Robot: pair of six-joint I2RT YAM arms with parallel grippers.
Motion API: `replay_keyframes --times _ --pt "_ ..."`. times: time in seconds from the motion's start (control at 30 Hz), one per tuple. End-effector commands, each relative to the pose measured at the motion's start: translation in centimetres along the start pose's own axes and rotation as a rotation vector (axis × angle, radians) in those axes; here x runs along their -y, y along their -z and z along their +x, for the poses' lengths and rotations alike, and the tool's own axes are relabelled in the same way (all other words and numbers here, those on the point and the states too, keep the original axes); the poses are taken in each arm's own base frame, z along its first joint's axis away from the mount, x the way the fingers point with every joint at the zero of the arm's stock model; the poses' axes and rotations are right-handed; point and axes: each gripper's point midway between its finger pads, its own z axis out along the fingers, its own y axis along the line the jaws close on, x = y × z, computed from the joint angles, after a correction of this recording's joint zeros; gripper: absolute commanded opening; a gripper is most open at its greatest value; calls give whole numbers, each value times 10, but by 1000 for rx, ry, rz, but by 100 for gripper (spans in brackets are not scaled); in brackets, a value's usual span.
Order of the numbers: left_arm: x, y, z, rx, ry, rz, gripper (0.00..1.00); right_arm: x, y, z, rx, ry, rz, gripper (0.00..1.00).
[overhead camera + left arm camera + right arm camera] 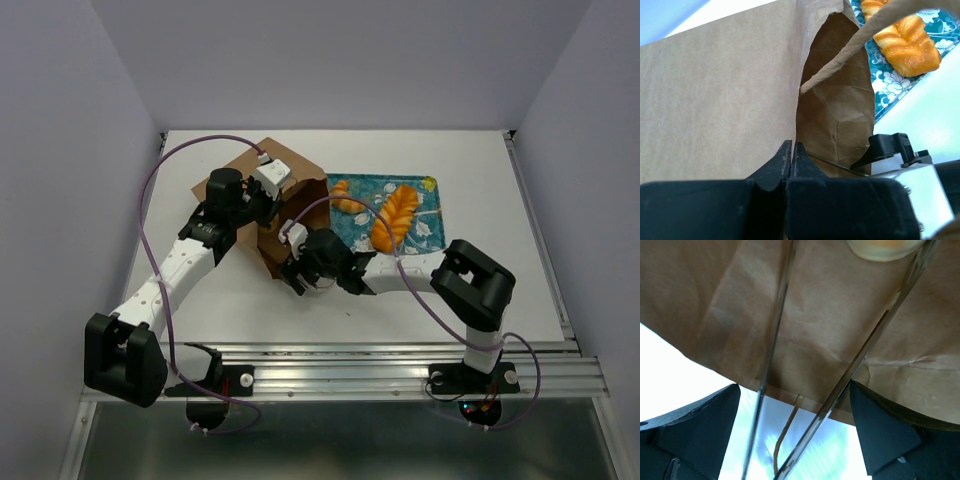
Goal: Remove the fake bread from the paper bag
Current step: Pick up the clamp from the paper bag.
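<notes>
The brown paper bag (pixel 290 168) lies on its side with its mouth (pixel 840 115) toward the tray. My left gripper (pixel 262 203) is shut on the bag's rim (pixel 791 150) and holds the mouth apart. My right gripper (pixel 300 270) is open at the mouth's near edge, its fingers (pixel 700 425) wide apart with only two thin metal rods between them, and it looks into the bag (pixel 815 315). A pale orange round piece of fake bread (pixel 883 247) shows at the top edge inside the bag. A braided loaf (pixel 395 215) and a croissant (pixel 347 200) lie on the tray.
The teal patterned tray (pixel 428 228) sits right of the bag. A cord handle (pixel 840 60) crosses the bag's mouth, and another cord (pixel 785 435) hangs at its lower lip. Two thin metal rods (pixel 775 340) run forward from the right gripper into the bag.
</notes>
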Motion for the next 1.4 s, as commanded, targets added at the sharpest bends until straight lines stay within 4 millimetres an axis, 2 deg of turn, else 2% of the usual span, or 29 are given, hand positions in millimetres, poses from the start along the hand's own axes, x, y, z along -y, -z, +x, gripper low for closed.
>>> replay_keyframes --times 0.0,0.1,0.27,0.37,0.43,0.67,0.8,0.93,1.07,1.2,1.37 --pt "-1 6 -29 103 -21 2 0 1 -12 -9 -10 30 58 95" --pt "0 7 -30 105 -20 4 0 24 -17 -1 -46 24 195 93" --pt "2 9 -33 115 -23 11 0 27 -22 1 -52 -9 226 86" --pt "2 10 -34 119 -23 9 0 24 -23 -3 -40 -37 216 72" --pt "2 11 -36 125 -25 9 0 24 -21 -6 -24 -69 220 68" --pt "-1 14 -35 124 -32 -13 0 22 -1 -17 4 -96 207 69" --pt "-1 16 -36 127 -35 -19 0 23 10 -11 -30 -132 226 58" --pt "-3 17 -35 121 -41 -32 0 25 31 -15 -30 -165 239 52" --pt "-5 18 -36 124 -51 -38 0 21 46 -17 -46 -179 214 51" --pt "-5 18 -34 116 -59 -42 0 11 58 -1 -123 -160 159 59" --pt "-4 22 -37 129 -70 -41 0 10 57 17 -166 -154 159 61"
